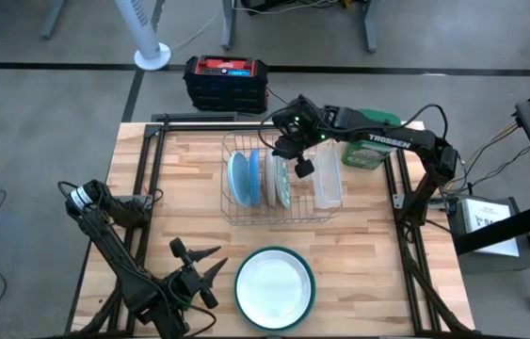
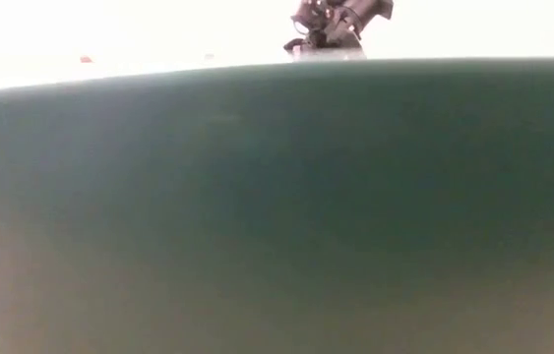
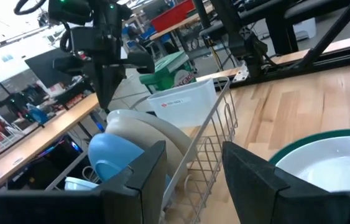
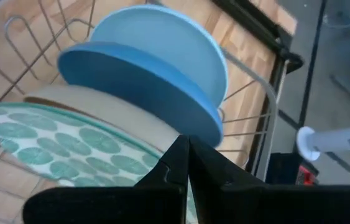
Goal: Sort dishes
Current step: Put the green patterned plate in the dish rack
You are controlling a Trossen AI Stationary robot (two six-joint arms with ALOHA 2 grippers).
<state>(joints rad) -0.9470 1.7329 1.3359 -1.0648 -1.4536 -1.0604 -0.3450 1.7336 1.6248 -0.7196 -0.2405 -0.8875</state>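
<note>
wire dish rack (image 1: 236,209), clear container (image 1: 328,185), black toolbox (image 1: 226,83), white fan (image 1: 150,40)

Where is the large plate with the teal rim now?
In the high view, the teal-rimmed plate lies flat on the table's near edge, in front of the wire rack, right of the left pincer.

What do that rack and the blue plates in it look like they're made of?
The rack looks like thin bent metal wire, bare and silvery. The blue plates seem to be matte plastic, maybe melamine: even colour, soft sheen, thick rounded rims. Glazed ceramic can't be ruled out.

Wooden table (image 1: 189,188) — on it a wire dish rack (image 1: 236,209), a teal-rimmed white plate (image 1: 275,286) lying flat near the front edge.
</note>
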